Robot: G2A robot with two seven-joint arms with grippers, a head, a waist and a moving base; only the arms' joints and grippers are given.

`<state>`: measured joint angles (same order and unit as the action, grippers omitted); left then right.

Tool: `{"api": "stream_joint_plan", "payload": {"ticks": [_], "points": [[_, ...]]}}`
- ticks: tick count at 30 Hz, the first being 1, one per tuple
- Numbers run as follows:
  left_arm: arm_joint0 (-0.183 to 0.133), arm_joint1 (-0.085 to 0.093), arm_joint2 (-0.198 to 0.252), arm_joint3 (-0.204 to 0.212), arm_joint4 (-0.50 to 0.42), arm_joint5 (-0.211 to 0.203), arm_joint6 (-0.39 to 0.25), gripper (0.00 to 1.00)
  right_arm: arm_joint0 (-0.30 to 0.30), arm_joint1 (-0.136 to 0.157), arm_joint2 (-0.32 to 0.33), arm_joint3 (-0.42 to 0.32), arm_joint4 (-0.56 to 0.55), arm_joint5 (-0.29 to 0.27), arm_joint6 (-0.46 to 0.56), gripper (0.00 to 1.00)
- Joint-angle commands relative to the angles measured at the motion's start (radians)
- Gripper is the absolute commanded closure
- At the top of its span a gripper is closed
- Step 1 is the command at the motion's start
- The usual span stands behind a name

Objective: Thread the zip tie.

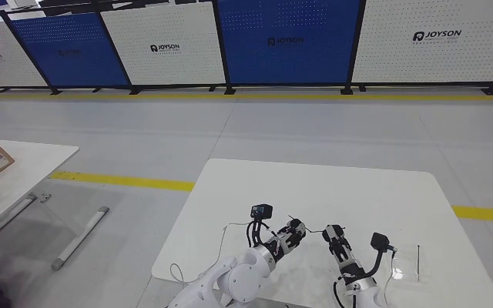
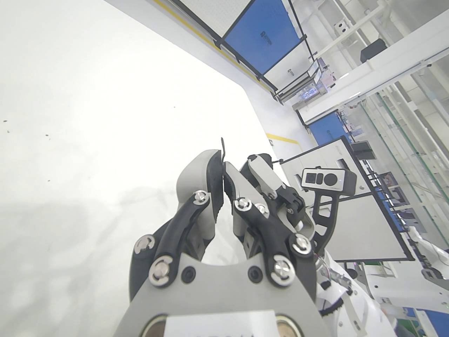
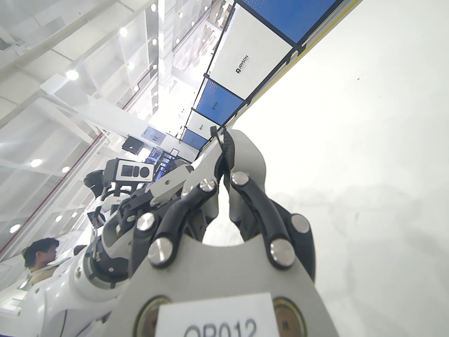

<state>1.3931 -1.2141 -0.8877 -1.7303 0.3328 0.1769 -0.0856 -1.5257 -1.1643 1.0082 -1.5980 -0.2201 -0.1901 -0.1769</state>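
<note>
grey floor (image 1: 308, 123) crossed by yellow lines (image 1: 123, 181); blue and white perforated panels (image 1: 289, 42) along the back; second white table (image 1: 31, 165) at left; bright ceiling lights (image 3: 72, 74) overhead

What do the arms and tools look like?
Arms: glossy white shells, black joints, thin black cables. Left tool and right tool alike: pale grey curved fingers with black ribbed pads, black linkage bars, silver pins, grey base plate, white label.
</note>
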Motion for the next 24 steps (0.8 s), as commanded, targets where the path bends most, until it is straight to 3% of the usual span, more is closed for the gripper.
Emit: {"api": "stream_joint_plan", "payload": {"ticks": [1, 24], "points": [[0.000, 0.000, 0.000, 0.000, 0.000, 0.000, 0.000, 1.00, -0.002, -0.002, 0.003, 0.000, -0.002, -0.002, 0.001, 1.00], [0.000, 0.000, 0.000, 0.000, 0.000, 0.000, 0.000, 1.00, -0.006, -0.028, 0.024, 0.007, -0.030, 0.007, 0.025, 1.00]]}}
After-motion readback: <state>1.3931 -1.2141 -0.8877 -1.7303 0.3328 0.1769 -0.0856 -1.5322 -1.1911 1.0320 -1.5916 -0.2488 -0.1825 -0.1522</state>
